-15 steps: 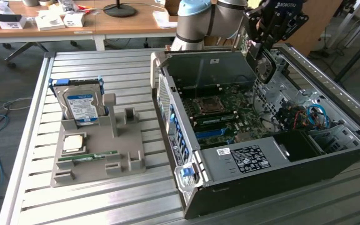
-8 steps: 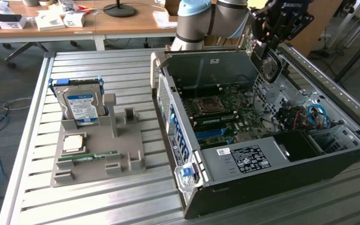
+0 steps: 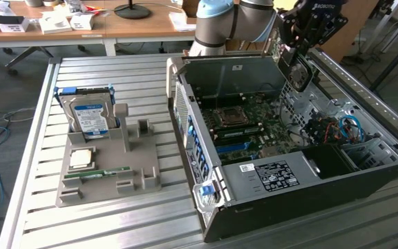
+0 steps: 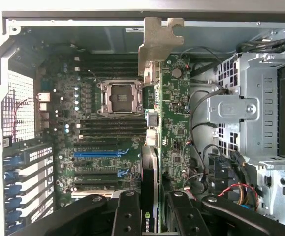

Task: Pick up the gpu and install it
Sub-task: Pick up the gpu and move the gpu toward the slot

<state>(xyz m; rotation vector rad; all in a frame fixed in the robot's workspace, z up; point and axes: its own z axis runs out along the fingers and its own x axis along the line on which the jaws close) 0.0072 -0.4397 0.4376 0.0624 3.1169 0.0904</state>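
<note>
My gripper point(image 3: 298, 54) hangs over the back right of the open computer case point(image 3: 268, 207) and is shut on the gpu point(image 3: 300, 75), which hangs edge-on below it, above the case. In the wrist view the black fingers point(image 4: 127, 216) clamp the gpu point(image 4: 174, 113), a green circuit board with a pale metal bracket point(image 4: 158, 44) at its far end. Beneath the card lies the motherboard point(image 4: 103, 128) with an empty processor socket point(image 4: 119, 97) and a blue expansion slot point(image 4: 100, 154). The card is held clear of the board, beside the slots.
A grey parts holder point(image 3: 109, 181) on the slatted metal table point(image 3: 130, 228) carries a hard drive point(image 3: 89, 116), a processor point(image 3: 81, 157) and a green memory stick point(image 3: 105, 172). Inside the case are a drive cage point(image 4: 250, 113) and loose cables point(image 3: 344, 129). A cluttered desk point(image 3: 81, 23) stands behind.
</note>
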